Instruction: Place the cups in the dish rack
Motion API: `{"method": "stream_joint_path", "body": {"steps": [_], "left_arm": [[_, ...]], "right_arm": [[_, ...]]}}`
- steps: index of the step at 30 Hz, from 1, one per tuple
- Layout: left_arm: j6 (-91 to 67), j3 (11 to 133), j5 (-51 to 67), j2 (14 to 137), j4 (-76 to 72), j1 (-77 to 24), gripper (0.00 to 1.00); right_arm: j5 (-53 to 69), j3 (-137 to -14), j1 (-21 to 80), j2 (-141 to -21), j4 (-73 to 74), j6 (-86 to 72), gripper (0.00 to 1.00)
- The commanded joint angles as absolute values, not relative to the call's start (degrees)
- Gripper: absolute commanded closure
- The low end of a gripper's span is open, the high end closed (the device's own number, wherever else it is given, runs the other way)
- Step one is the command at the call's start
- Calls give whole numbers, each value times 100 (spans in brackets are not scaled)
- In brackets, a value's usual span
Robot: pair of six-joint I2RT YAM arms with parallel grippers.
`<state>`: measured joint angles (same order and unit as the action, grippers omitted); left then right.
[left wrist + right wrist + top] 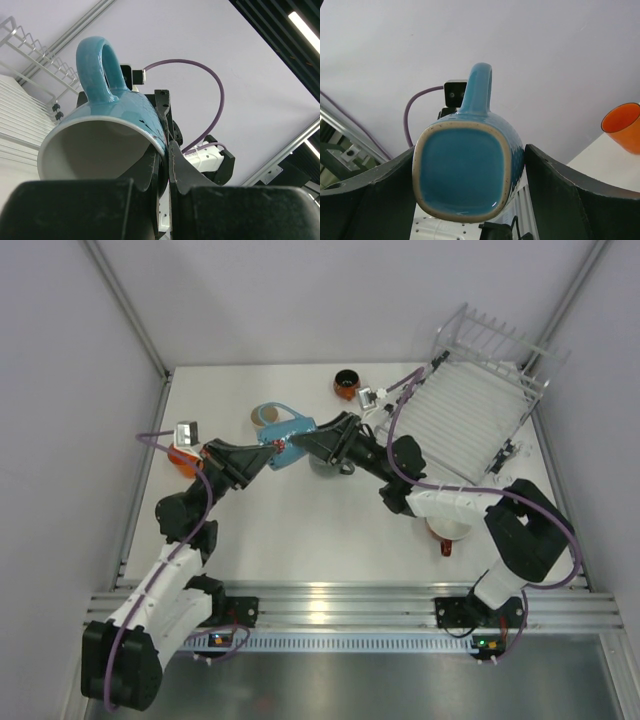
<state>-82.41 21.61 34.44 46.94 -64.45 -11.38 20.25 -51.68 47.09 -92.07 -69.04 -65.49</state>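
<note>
The light blue mug point(287, 428) is held in the air between both arms, handle up. My left gripper point(270, 453) is shut on its rim wall point(159, 134), one finger inside and one outside point(167, 146). My right gripper point(303, 441) is closed around the mug's square base point(465, 170), its fingers point(555, 180) on either side. The dish rack point(470, 405) stands at the back right with no cups in it. A dark-and-orange cup point(346, 384) sits left of the rack. An orange cup point(183, 459) is partly hidden by my left arm.
A red mug with a white inside point(448, 531) sits under my right forearm. A grey mug point(325, 466) peeks out below my right wrist. The rack's tines also show in the left wrist view point(30, 45). The orange cup also shows in the right wrist view point(622, 125).
</note>
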Motion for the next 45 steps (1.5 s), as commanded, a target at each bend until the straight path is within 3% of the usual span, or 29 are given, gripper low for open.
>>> {"method": "stream_joint_path", "body": {"steps": [1, 2, 4, 5, 6, 8, 10, 13, 19, 20, 27, 33, 37, 41, 45], "left_arm": [[-8297, 2048, 3366, 4790, -6900, -1187, 100], [-8297, 2039, 3366, 4807, -6873, -1187, 100], [-8288, 2021, 3384, 4860, -6821, -1187, 96], [-8288, 2021, 3392, 4869, -6803, -1187, 90], [-8279, 2021, 3419, 4887, -6733, -1187, 75], [-8227, 2013, 3401, 4904, -6654, -1187, 63], [-8200, 2004, 3401, 4939, -6575, -1187, 43], [-8165, 2004, 3428, 4992, -6557, -1195, 27], [-8104, 2030, 3480, 5124, -6364, -1204, 11], [-8077, 2048, 3515, 5141, -6250, -1204, 2], [-7674, 2162, 3638, 5063, -5417, -1204, 2], [-6902, 2364, 3674, 4755, -3915, -1204, 2], [-6145, 2689, 3823, 4685, -2590, -1204, 2], [-5005, 3049, 3578, 4641, -1067, -1204, 2], [-4152, 3444, 3156, 4571, 243, -1204, 2]], "right_arm": [[2004, -5203, 4825, -9114, -7734, -6662, 90], [1978, -5125, 4816, -9097, -7752, -6671, 100], [1942, -5037, 4747, -9070, -7831, -6724, 100], [1942, -4967, 4711, -9053, -7857, -6741, 100], [1934, -4940, 4685, -9035, -7875, -6802, 100], [1934, -4852, 4571, -9027, -7954, -6864, 100], [1951, -4790, 4474, -9044, -8041, -6952, 100], [1995, -4711, 4342, -9061, -8112, -7031, 100], [2092, -4562, 4079, -9062, -8226, -7180, 100], [2092, -4509, 4052, -9053, -8227, -7189, 100], [2258, -4149, 3525, -8869, -8297, -7338, 100], [2601, -3657, 2437, -8342, -7894, -7278, 100], [2620, -3655, 1804, -7543, -6026, -6165, 100], [894, -4428, 1757, -6567, -2067, -3663, 100], [-261, -5070, 1793, -6512, -726, -2577, 100]]}}
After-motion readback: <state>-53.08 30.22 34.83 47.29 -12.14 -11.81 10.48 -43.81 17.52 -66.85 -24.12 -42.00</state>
